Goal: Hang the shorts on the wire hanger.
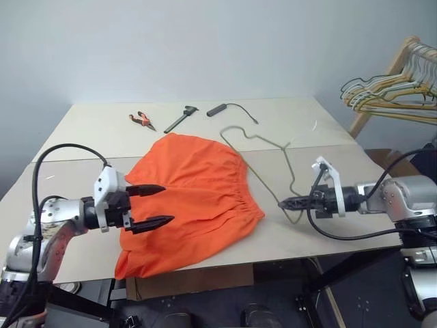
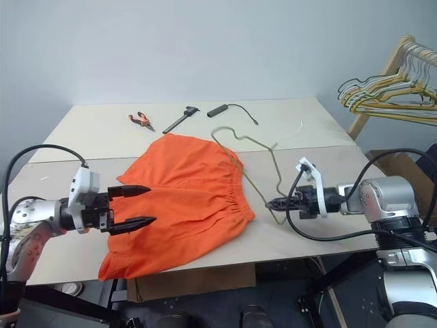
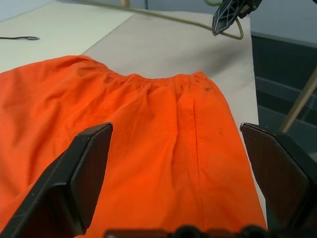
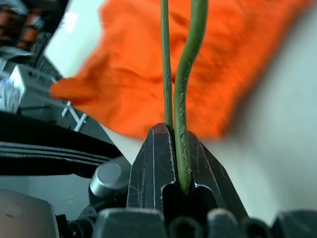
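I see the shorts (image 1: 188, 198) spread flat on the table (image 1: 82, 130), one leg hanging over the near edge. My left gripper (image 1: 158, 205) hovers at their left side, fingers spread wide, holding nothing. My right gripper (image 1: 287, 203) is clamped on the hanger (image 1: 273, 145), which is held up above the table just right of the waistband. Pliers (image 1: 141, 120) lie farther back.

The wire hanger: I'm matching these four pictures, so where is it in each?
Left eye: wire hanger, right of the shorts.
Right eye: same place.
Left wrist: thin wire along the far edge, beyond the shorts.
Right wrist: clamped in the right gripper.
Shared landmark: the shorts.
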